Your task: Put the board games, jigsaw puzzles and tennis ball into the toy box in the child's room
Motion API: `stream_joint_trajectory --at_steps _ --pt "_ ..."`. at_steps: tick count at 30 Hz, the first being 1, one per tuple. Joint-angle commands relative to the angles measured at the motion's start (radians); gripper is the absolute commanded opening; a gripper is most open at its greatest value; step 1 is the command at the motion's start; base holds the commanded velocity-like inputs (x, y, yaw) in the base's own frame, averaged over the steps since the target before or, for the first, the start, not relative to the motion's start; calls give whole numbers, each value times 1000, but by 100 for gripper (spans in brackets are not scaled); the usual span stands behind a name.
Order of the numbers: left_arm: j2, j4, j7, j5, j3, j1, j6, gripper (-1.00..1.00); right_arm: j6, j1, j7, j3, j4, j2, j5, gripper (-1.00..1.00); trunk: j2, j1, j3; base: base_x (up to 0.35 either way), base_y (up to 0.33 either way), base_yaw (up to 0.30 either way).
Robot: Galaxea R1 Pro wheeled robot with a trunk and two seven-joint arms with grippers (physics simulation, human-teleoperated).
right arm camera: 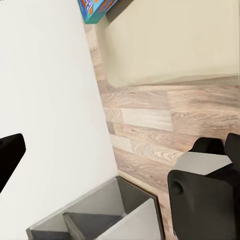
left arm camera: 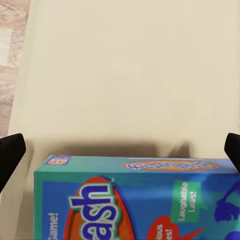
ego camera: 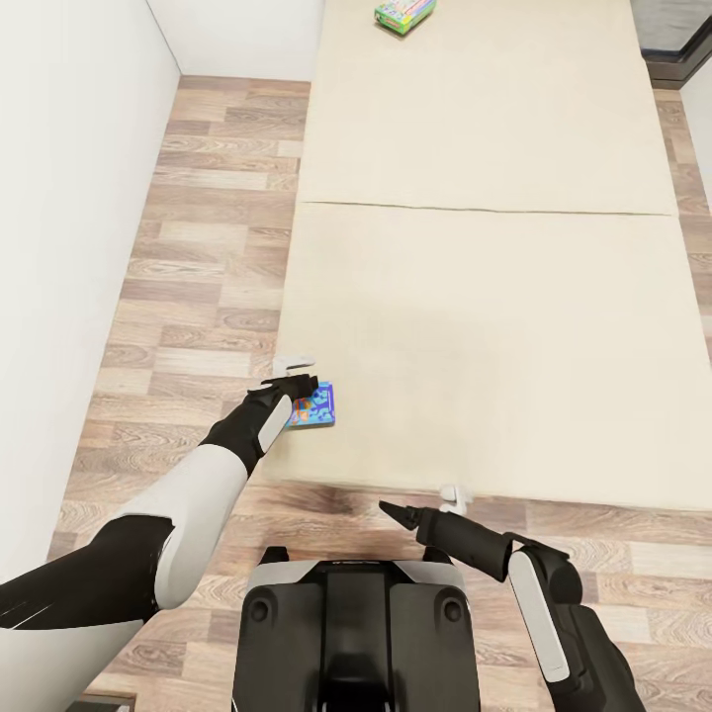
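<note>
My left gripper [ego camera: 297, 368] hangs over the near left corner of the bed [ego camera: 494, 326] with its jaws spread wide, holding nothing; in my left wrist view the two dark fingertips [left arm camera: 10, 155] sit at opposite edges with the blue board game [left arm camera: 135, 200] between and below them, untouched as far as I can tell. That blue box lies flat on the mattress right at the corner [ego camera: 314, 405], and I cannot tell its long axis from here. A second board game [ego camera: 403, 14], green-edged, lies flat at the far end of the bed, well apart, its long axis angled across the mattress. My right gripper [ego camera: 425, 506] hovers over the floor [ego camera: 198, 297] just off the bed's near edge, jaws open and empty.
</note>
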Motion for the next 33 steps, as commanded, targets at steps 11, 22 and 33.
stream_joint_trajectory --at_steps 11,22,33 --pt "0 -5 5 9 0 0 6 100 5 0 5 -9 5 1 -6 100 -1 1 -1 0 0 0" --pt "0 -8 13 5 -3 4 3 100 -41 0 -36 -20 53 18 -2 100 -1 1 -1 0 0 0" --pt "0 9 8 2 -6 40 -31 100 -44 6 -43 -42 64 25 1 100 -1 1 -1 0 0 0"
